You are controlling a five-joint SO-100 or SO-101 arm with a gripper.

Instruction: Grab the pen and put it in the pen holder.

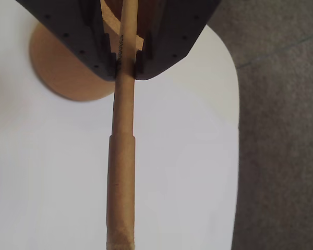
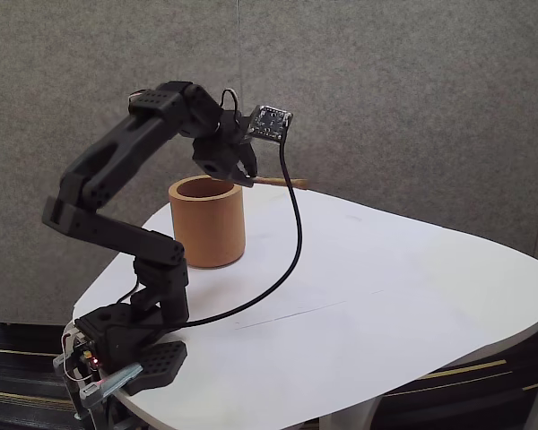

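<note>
The pen (image 1: 122,151) is a thin tan stick running top to bottom through the wrist view, and my gripper (image 1: 126,65) is shut on it, the two dark fingers pinching its upper part. In the fixed view my gripper (image 2: 247,179) holds the pen (image 2: 282,183) roughly level in the air, its free end pointing right, just above and right of the pen holder's rim. The pen holder (image 2: 207,224) is a brown cylindrical cup standing upright on the white table; in the wrist view the pen holder (image 1: 60,67) lies behind the left finger, partly hidden.
The white rounded table (image 2: 368,296) has wide free room to the right and front of the cup. A black cable (image 2: 287,260) hangs from the wrist camera down to the arm's base (image 2: 130,345) at the front left corner. Grey carpet wall stands behind.
</note>
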